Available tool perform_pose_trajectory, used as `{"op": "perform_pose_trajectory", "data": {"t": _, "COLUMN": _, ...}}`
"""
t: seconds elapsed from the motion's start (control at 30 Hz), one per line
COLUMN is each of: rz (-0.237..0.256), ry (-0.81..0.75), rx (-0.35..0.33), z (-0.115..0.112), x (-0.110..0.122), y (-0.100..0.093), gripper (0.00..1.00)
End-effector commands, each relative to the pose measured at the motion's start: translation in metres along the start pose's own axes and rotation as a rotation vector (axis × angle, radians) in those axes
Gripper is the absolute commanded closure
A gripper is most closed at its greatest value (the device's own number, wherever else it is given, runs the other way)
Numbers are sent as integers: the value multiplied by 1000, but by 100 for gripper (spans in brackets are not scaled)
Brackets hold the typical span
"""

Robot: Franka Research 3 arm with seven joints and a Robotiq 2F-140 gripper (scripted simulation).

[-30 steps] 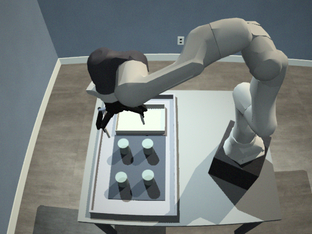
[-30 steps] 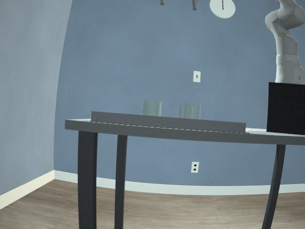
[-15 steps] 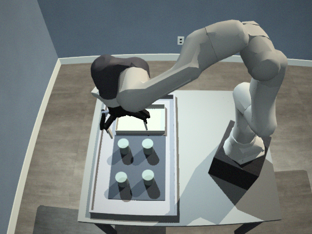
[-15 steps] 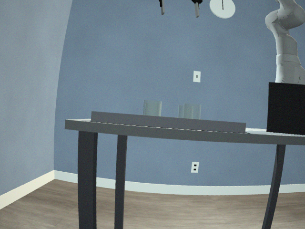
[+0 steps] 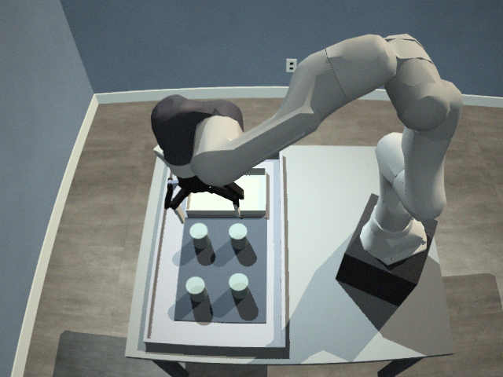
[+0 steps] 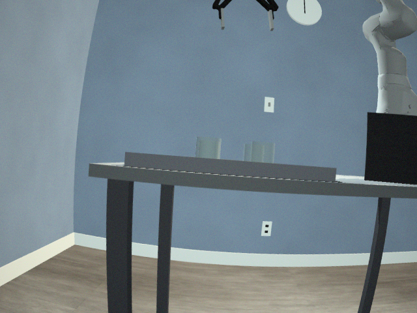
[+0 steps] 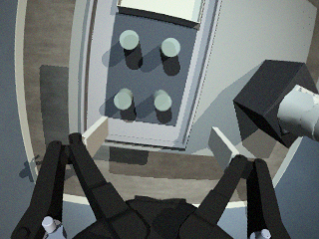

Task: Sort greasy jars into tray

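Four pale green glass jars stand upright and apart on the dark drying mat (image 5: 221, 315) (image 7: 150, 78): the back left jar (image 5: 199, 231) (image 7: 129, 40), the back right jar (image 5: 237, 232) (image 7: 170, 47), the front left jar (image 5: 196, 286) (image 7: 123, 100) and the front right jar (image 5: 238, 282) (image 7: 162, 101). Grease cannot be seen. The tray (image 5: 225, 214) (image 7: 157, 13) adjoins the mat's back edge; no jar shows in its visible part, and the arm hides some of it. My gripper (image 5: 210, 217) (image 6: 247, 28) (image 7: 159, 130) is wide open and empty, high above the jars.
A raised rim (image 5: 214, 345) (image 6: 229, 166) surrounds the pale area that holds mat and tray. In the exterior view it hides the jars' lower parts. The arm's dark base block (image 5: 376, 280) (image 7: 266, 95) stands to the right, outside the rim.
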State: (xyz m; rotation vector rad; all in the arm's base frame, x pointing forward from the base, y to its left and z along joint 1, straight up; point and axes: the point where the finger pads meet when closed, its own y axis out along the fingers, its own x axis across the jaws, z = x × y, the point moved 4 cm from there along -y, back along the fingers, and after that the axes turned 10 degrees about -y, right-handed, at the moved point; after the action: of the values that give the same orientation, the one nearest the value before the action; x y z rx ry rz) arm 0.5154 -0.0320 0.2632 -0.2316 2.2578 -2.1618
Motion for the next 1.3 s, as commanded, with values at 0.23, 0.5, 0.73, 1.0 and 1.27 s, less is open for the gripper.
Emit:
{"op": "perform_pose_trajectory", "data": {"t": 0.23, "rz": 5, "ry": 207, "rx": -6, "z": 8, "x": 0, "y": 28, "gripper": 0}}
{"op": "perform_pose_trajectory", "data": {"t": 0.5, "rz": 5, "ry": 207, "rx": -6, "z": 8, "x": 0, "y": 28, "gripper": 0}}
{"op": "perform_pose_trajectory", "data": {"t": 0.73, "rz": 5, "ry": 304, "rx": -11, "z": 12, "x": 1, "y": 45, "gripper": 0}}
{"op": "perform_pose_trajectory", "data": {"t": 1.0, "rz": 4, "ry": 389, "rx": -16, "z": 15, "x": 3, "y": 60, "gripper": 0}}
{"op": "perform_pose_trajectory", "data": {"t": 1.27, "rz": 6, "ry": 486, "rx": -20, "z": 18, "x": 3, "y": 75, "gripper": 0}}
